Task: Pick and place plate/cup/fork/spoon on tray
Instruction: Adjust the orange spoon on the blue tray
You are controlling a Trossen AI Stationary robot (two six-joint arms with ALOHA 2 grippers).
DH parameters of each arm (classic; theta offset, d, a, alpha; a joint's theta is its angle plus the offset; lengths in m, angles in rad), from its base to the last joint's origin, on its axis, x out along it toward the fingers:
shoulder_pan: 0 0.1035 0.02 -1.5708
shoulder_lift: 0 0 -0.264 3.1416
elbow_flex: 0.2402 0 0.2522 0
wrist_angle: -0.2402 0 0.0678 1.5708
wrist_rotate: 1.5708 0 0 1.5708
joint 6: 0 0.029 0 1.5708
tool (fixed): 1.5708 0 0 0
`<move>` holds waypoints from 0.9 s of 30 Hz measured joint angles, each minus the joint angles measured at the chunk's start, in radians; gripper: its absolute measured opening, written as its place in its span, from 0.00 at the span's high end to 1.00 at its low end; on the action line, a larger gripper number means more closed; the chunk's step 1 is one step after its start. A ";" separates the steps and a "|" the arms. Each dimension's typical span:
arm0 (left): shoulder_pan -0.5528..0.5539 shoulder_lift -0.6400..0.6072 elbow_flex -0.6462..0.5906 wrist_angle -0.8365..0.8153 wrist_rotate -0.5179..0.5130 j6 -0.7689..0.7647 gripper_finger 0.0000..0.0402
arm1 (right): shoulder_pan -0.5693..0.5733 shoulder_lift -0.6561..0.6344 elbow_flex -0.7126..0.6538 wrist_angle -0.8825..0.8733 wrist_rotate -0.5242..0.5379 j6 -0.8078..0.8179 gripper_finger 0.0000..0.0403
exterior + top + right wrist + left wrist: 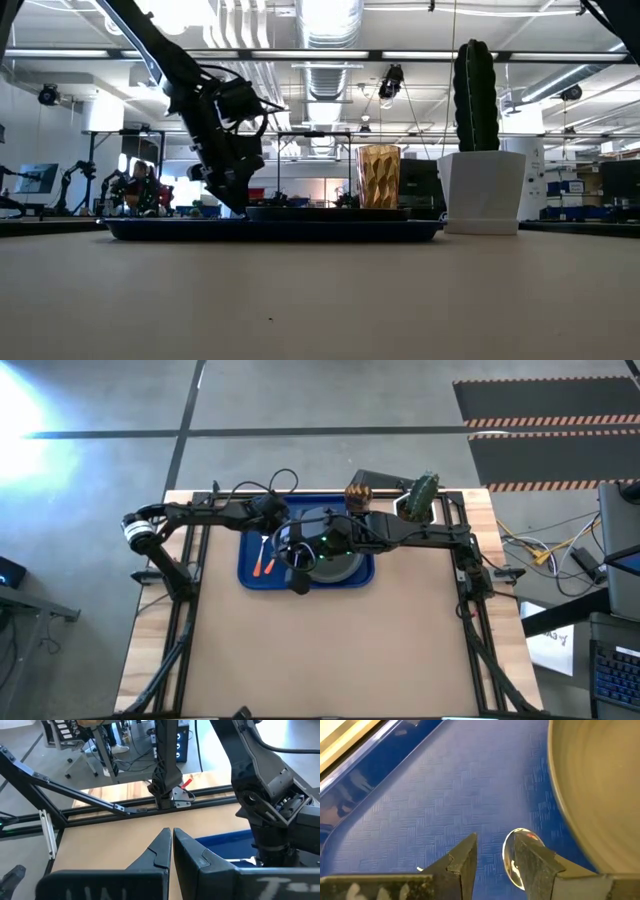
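Two orange-handled pieces, fork (258, 561) and spoon (270, 564), lie on the blue tray (250, 575), left of the black plate (338, 565). Left gripper (495, 857) hangs low over the tray, fingers narrowly parted around the spoon's bowl. Right gripper (171, 851) hovers above, fingers pressed together, empty. Amber cup (379, 177) stands on the tray, at its back right corner.

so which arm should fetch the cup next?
Probably the right. The cup stands on the tray, at its back right corner; the right gripper is shut and empty, while the left gripper straddles the spoon.
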 joint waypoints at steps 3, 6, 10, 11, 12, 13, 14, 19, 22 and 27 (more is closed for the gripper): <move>0.005 0.000 0.000 0.001 -0.001 0.001 0.72 | 0.000 0.000 0.000 0.007 0.000 -0.001 0.98; 0.012 0.000 0.000 -0.006 -0.013 0.009 0.72 | 0.000 0.000 0.000 0.007 0.000 -0.001 0.98; 0.026 0.000 -0.001 -0.032 -0.019 0.009 0.72 | 0.005 0.000 0.000 0.007 0.001 -0.001 0.98; 0.028 0.000 -0.002 -0.041 -0.024 0.010 0.72 | 0.008 0.000 0.000 0.007 0.001 -0.001 0.98; 0.031 0.000 -0.004 -0.049 -0.032 0.010 0.72 | 0.009 0.000 0.000 0.007 0.001 -0.001 0.98; 0.034 0.000 -0.006 -0.054 -0.038 0.010 0.72 | 0.011 0.000 0.000 0.007 0.001 -0.001 0.98; 0.035 0.000 -0.007 -0.059 -0.039 0.009 0.72 | 0.011 0.000 0.000 0.006 0.001 -0.001 0.98; 0.027 -0.004 -0.010 -0.061 -0.018 0.000 0.72 | 0.013 0.000 0.000 0.005 0.001 -0.003 0.98; 0.012 -0.005 -0.005 -0.057 0.018 -0.009 0.72 | 0.013 0.000 0.000 0.005 0.001 -0.012 0.98; 0.006 0.005 -0.020 -0.069 0.042 -0.010 0.73 | 0.013 0.000 0.000 0.004 0.001 -0.012 0.98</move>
